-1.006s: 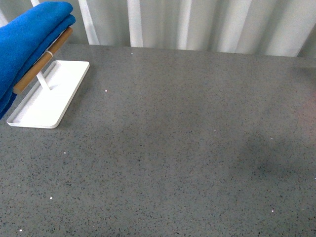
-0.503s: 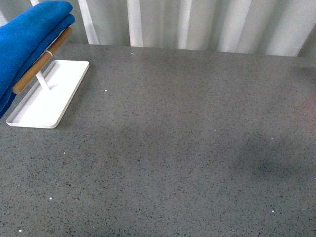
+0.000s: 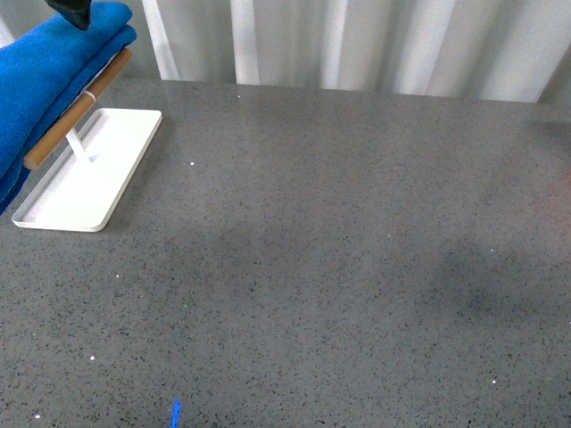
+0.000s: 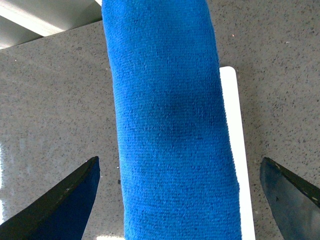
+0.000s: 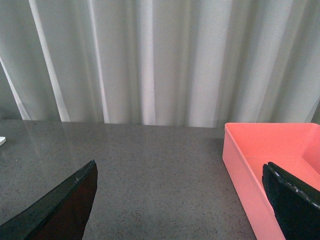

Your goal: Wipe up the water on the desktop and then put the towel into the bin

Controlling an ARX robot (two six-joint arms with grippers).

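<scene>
Dark-grey speckled stone forms the bench point(image 3: 294, 267), bare across its near part apart from a faintly darker patch point(image 3: 486, 299) toward the right (wet or shadow, I cannot tell). Further back on the left sits a white tray point(image 3: 94, 183) with a wooden bar point(image 3: 62, 129) raised over it on a thin white post. The blue towel point(image 3: 45, 71) hangs folded over that bar, thick and fuzzy. The left claw point(image 4: 178, 160) hovers above the towel, its fingers spread wide to either side of the cloth and not touching it; from the front only a dark tip shows at the towel's top. The right claw point(image 5: 179, 164) is spread too, with nothing between its fingers. Beyond it a salmon-pink bin point(image 5: 260, 165) stands on the bench, before a pale pleated curtain point(image 5: 150, 60).
</scene>
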